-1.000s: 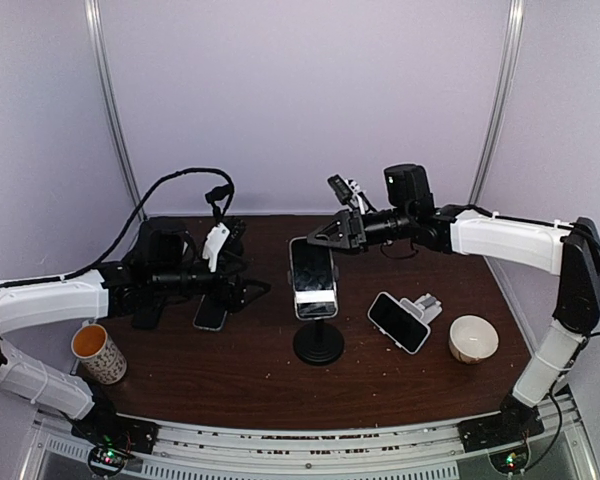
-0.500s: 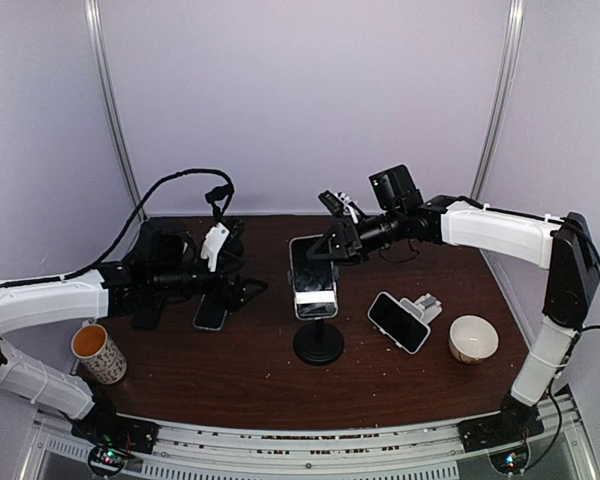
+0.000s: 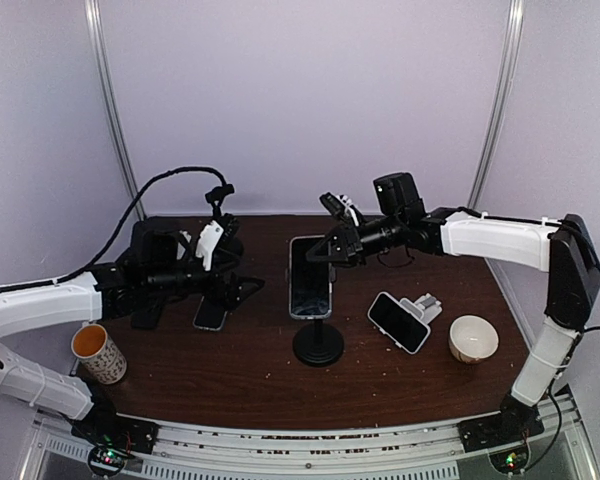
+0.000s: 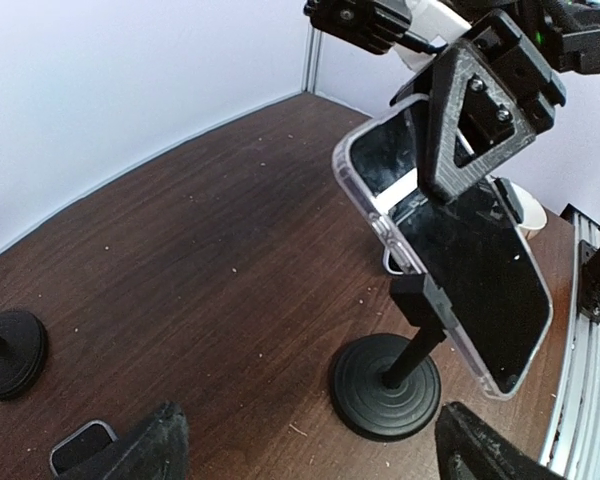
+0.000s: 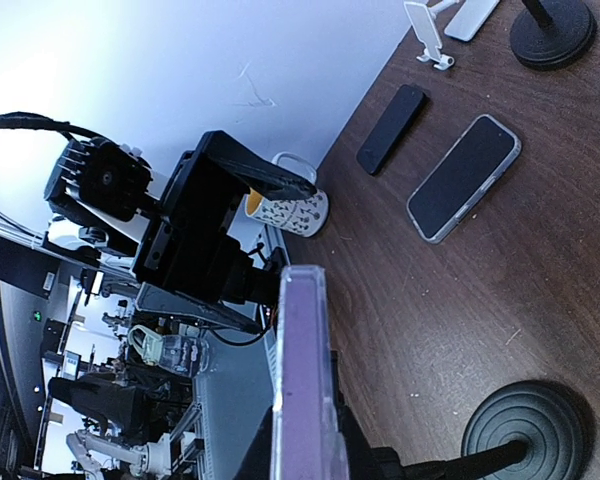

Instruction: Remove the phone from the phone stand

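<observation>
The phone (image 3: 310, 278), dark-screened in a clear case, sits tilted back in the black round-based phone stand (image 3: 318, 345) on the worktop (image 3: 240, 375), its right side edge pinched near the top between my right fingers (image 4: 477, 120).

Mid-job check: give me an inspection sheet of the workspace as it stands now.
Surface: brown table, scattered specks.
Job's things: phone seated in phone stand.
Clutter: mug, bowl, second phone propped on small white holder, third phone lying flat, spare stand.
End effectors: right end effector shut on phone's right side edge, near the top; left end effector open, holding nothing.
Cables: black cable looping over left arm.
Surroundings: pale walls, metal uprights.
</observation>
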`<state>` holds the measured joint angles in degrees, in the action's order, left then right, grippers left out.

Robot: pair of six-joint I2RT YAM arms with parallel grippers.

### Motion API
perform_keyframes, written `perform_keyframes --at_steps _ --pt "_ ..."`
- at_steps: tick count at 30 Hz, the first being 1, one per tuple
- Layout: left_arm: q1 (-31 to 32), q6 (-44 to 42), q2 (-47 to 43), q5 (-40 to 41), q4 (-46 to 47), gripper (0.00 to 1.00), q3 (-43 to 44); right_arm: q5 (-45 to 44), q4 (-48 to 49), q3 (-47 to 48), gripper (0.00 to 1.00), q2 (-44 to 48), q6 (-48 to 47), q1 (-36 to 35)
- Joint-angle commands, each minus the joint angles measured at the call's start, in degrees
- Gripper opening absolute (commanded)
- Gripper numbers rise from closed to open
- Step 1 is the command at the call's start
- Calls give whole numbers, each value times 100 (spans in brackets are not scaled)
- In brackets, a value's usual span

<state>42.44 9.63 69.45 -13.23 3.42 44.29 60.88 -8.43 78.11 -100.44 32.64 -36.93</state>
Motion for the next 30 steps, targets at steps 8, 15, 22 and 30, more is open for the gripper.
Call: perform_keyframes --at_steps 8,15,22,30 --pt "160 -156 -642 -1063 889 89 -518 776 4520 -1249 0 397 2922 -133" --pt "608 -1037 -1024 -442 1766 90 -1281 662 2094 -1037 0 606 885 -363" --pt "609 -610 -765 -899 2275 88 -1428 120 -54 -661 0 821 -1160 -523" --pt "821 -1819 -1027 -238 2449 84 -1915 629 580 -724 0 559 -803 -628"
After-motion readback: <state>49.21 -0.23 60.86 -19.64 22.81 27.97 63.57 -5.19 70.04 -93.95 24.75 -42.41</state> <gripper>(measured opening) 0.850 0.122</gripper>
